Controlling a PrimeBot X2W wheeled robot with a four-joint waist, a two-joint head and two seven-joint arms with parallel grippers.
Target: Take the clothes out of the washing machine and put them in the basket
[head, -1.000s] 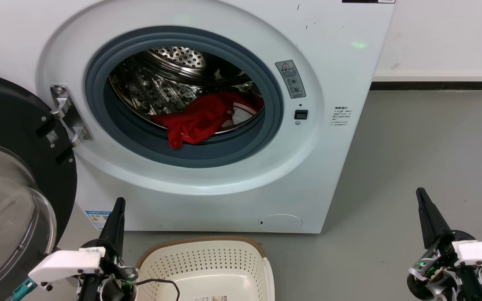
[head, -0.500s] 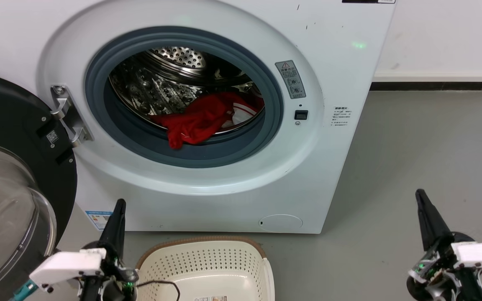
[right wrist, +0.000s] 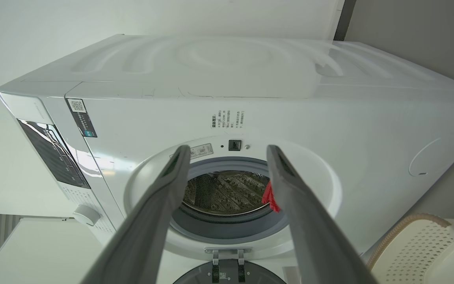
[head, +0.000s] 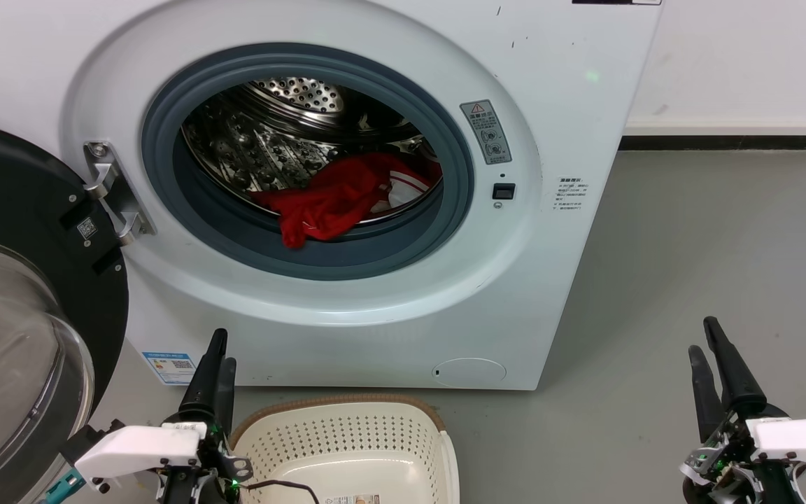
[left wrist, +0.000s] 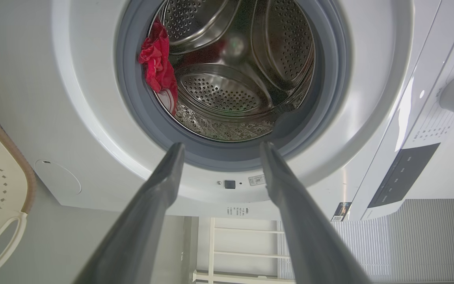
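Note:
The clothes (head: 336, 199) lie as a red heap with a white striped part at the front of the steel drum, one corner hanging over the grey rubber rim. The washing machine (head: 564, 105) stands white with its porthole open. Below it on the floor is the cream basket (head: 347, 448), holding no garment that I can see. My left gripper (head: 223, 348) stands open just left of the basket, fingers pointing up at the machine. My right gripper (head: 702, 336) is open at the lower right over the floor. The left wrist view shows the left gripper (left wrist: 222, 145) aimed at the porthole and the clothes (left wrist: 156, 69).
The black-framed glass door (head: 18, 280) is swung open at the left, close to my left arm. Grey floor (head: 690, 245) stretches to the machine's right up to a white wall with a dark skirting. A thin black cable (head: 284, 485) crosses the basket's near rim.
Both grippers have opened, so each gripper's two fingers now show apart instead of as one dark spike. The left gripper has shifted slightly right toward the basket. The clothes have not moved.

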